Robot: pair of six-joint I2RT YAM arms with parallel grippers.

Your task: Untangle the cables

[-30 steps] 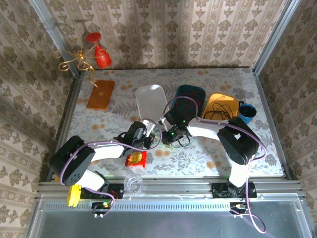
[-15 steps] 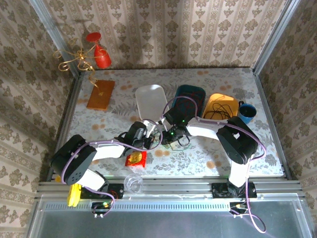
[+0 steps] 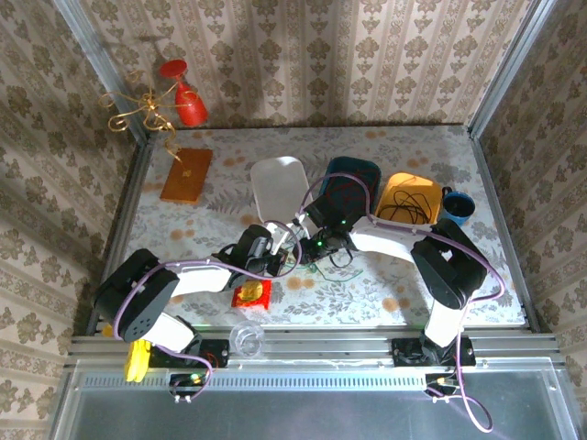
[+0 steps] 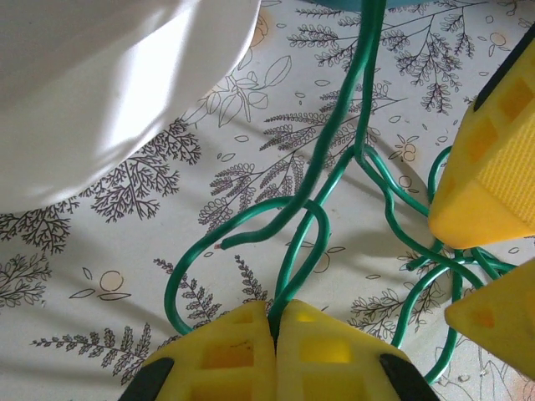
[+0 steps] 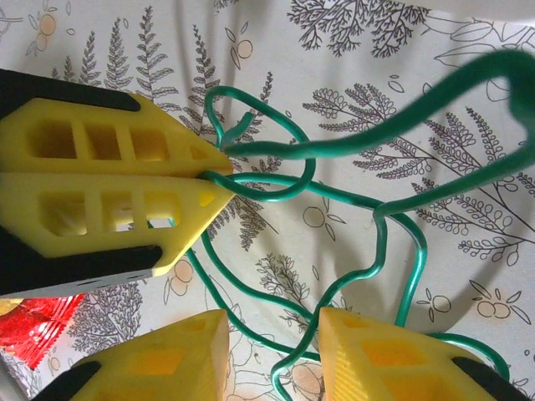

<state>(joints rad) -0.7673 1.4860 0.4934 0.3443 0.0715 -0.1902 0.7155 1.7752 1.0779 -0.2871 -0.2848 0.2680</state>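
Green cable (image 4: 359, 75) lay in loose, tangled loops on the leaf-patterned table (image 3: 385, 293), near its middle and just beside a white dish (image 4: 100, 83). The left gripper (image 4: 274, 309) was pinched tight on one loop, its yellow fingers pressed together with the wire coming out between their tips. The right gripper (image 5: 274, 322) sat close opposite with its fingers parted, and strands of the same cable ran through the gap.

left fingers (image 4: 238, 351) together, right fingers (image 5: 167, 368) apart
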